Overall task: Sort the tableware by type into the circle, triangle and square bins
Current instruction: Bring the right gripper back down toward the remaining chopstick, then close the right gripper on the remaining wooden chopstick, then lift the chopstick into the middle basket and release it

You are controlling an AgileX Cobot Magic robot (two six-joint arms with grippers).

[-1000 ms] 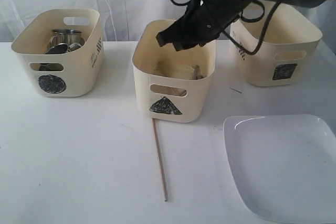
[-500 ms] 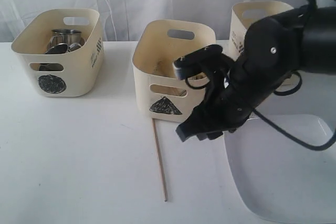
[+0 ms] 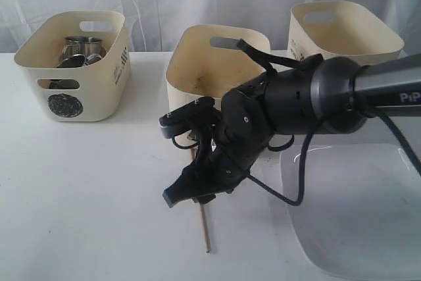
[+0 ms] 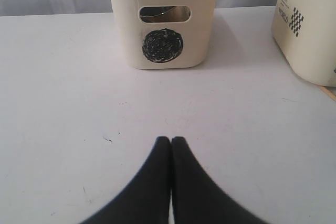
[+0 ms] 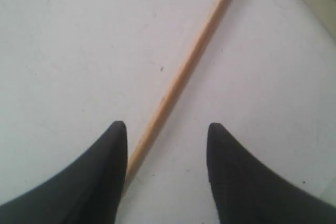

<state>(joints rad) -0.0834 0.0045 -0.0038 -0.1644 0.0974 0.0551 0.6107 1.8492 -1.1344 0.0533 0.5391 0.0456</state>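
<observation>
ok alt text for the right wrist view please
The right hand, black and open, hangs over a thin wooden chopstick lying flat on the white table. The stick runs diagonally through the gap, closer to one side.

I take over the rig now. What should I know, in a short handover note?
Left gripper: shut, empty, over the table.
Right gripper: open, low over the chopstick, not gripping it.
Done: steel mugs sit in the circle bin.
Left to do: the chopstick lies on the table, unsorted.
The arm hides the triangle bin's contents.
</observation>
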